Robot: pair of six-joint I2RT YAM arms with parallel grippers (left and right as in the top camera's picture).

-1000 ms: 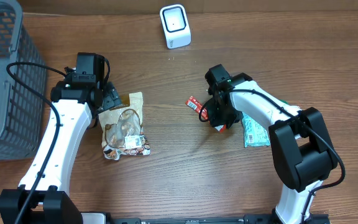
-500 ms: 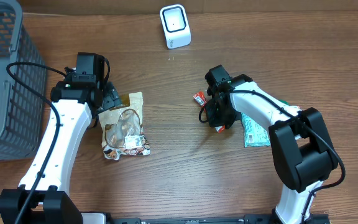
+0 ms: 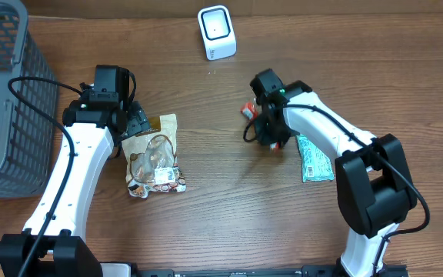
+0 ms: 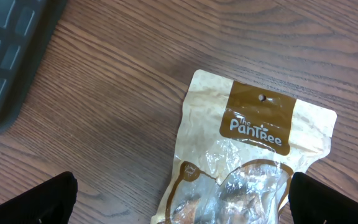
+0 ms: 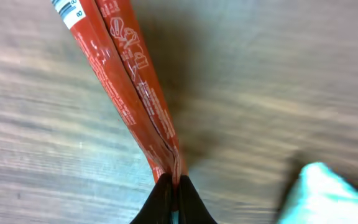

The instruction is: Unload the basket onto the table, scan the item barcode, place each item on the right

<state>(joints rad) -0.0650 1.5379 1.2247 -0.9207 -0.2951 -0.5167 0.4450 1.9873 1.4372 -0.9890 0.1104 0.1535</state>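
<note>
One red packet hangs pinched by its end in the right gripper, jaws newly clenched. Left gripper stands released over the pouch. The packet has shifted toward the scanner beyond, so presentation appears underway.

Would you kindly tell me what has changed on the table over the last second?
The right gripper closed on the end of the red packet and carried it a little toward the white scanner. The left gripper, open over the PanTree pouch, the teal packet and the scanner stayed put.
</note>
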